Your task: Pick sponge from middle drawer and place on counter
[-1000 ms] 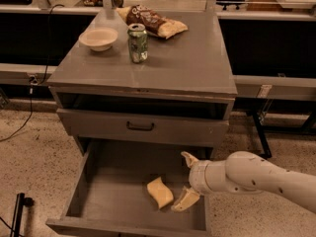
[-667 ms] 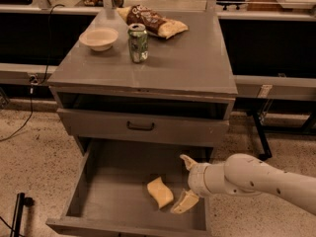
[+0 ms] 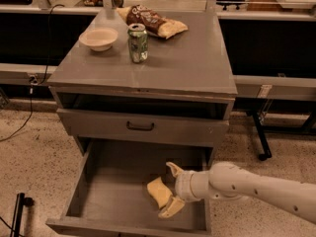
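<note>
The pale-yellow sponge (image 3: 159,191) lies on the floor of the open grey drawer (image 3: 106,189), towards its front right. My gripper (image 3: 172,188) reaches in from the right, its cream fingers open, one finger (image 3: 174,169) behind the sponge and the other (image 3: 172,207) in front of it. The sponge sits between the fingers at their left ends. The grey counter (image 3: 187,63) is the cabinet top above.
On the counter stand a cream bowl (image 3: 98,38), a green can (image 3: 138,43) and a snack bag (image 3: 153,22). A closed drawer front with a dark handle (image 3: 140,126) sits above the open drawer. A speckled floor surrounds the cabinet.
My gripper has moved a little left, so its open fingers now straddle the sponge more closely. The sponge has not moved.
</note>
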`<move>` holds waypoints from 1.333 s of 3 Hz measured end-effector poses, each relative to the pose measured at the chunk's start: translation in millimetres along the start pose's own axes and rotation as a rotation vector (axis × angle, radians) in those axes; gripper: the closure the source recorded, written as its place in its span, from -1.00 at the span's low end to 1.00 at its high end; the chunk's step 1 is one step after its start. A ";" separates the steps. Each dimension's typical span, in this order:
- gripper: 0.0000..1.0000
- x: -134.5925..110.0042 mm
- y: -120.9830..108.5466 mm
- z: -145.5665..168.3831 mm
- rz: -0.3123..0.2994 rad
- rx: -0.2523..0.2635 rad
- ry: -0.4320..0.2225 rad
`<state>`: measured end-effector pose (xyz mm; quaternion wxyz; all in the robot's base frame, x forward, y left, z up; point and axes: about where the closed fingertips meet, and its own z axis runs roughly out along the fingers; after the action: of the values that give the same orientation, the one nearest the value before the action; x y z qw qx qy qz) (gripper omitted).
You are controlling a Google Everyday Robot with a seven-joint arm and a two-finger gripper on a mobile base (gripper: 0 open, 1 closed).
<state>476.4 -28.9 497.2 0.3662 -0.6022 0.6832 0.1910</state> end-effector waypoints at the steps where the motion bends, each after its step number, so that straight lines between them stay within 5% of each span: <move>1: -1.00 18.8 -0.6 34.8 -0.005 0.011 -0.044; 4: -1.00 77.0 -9.6 94.0 0.087 0.044 -0.031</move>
<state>510.5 -17.4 380.8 0.3810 -0.5609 0.7070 0.2010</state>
